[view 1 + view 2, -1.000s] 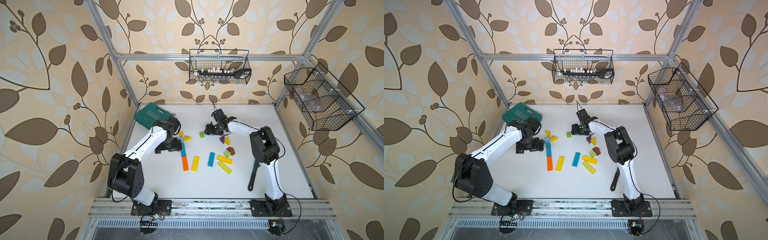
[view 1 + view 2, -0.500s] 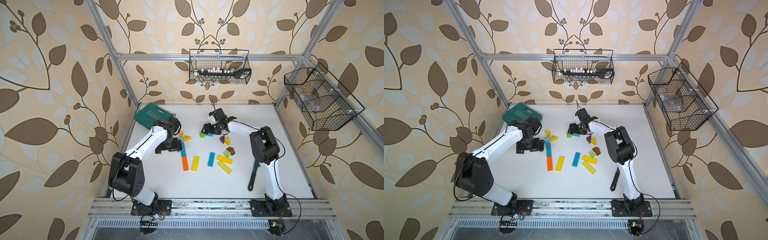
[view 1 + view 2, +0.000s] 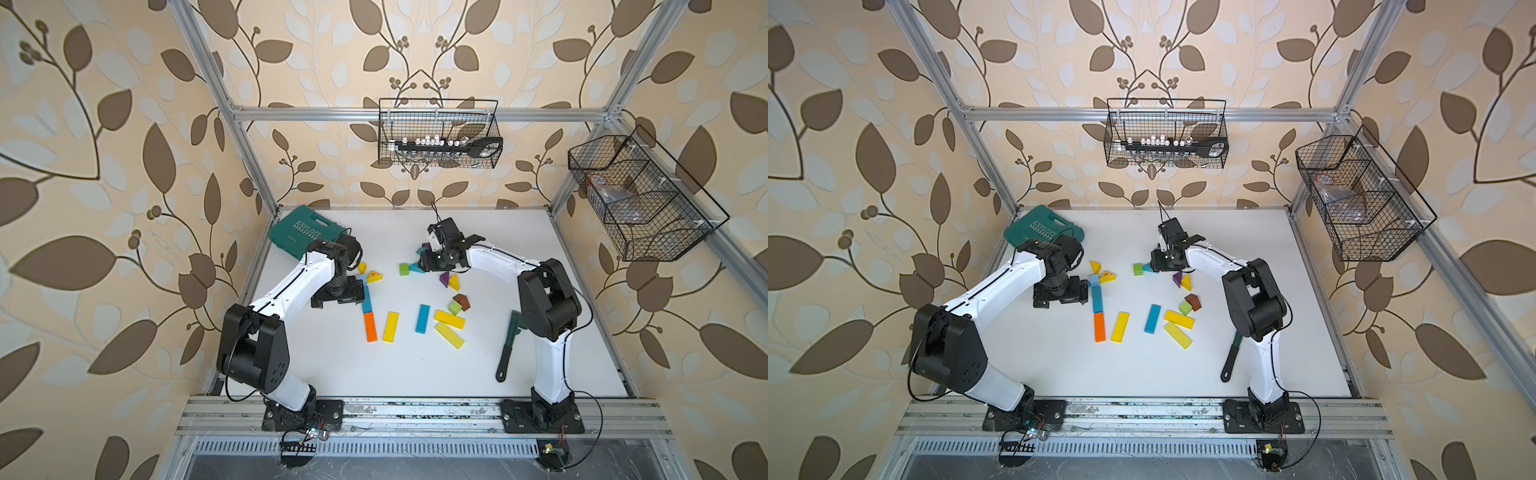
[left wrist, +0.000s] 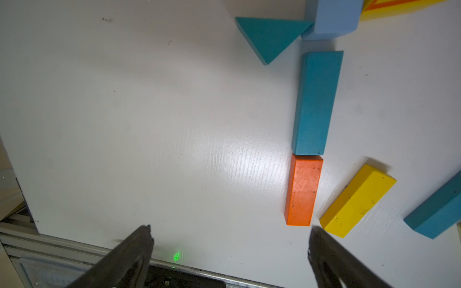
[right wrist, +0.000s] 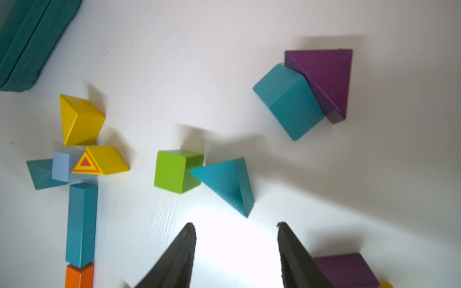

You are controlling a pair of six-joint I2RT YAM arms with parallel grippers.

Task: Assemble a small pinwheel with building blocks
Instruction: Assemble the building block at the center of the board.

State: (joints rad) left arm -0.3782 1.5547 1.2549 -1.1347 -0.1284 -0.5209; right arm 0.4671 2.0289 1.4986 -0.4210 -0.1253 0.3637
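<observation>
We hold the left gripper [image 4: 229,228] wide open and empty, the right gripper [image 5: 235,224] part open, empty, near a teal wedge [image 5: 224,182].

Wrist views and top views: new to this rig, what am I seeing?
A left arm and right arm reach over a white table. Both top views look down on everything; each wrist view looks past that arm's dark fingers. Building blocks lie scattered: near the left fingers, a teal bar and orange bar line up end to end; before the right fingers, a green cube and teal wedge. A dark green wrench and teal case lie aside. Both pairs of fingers are open, empty.
</observation>
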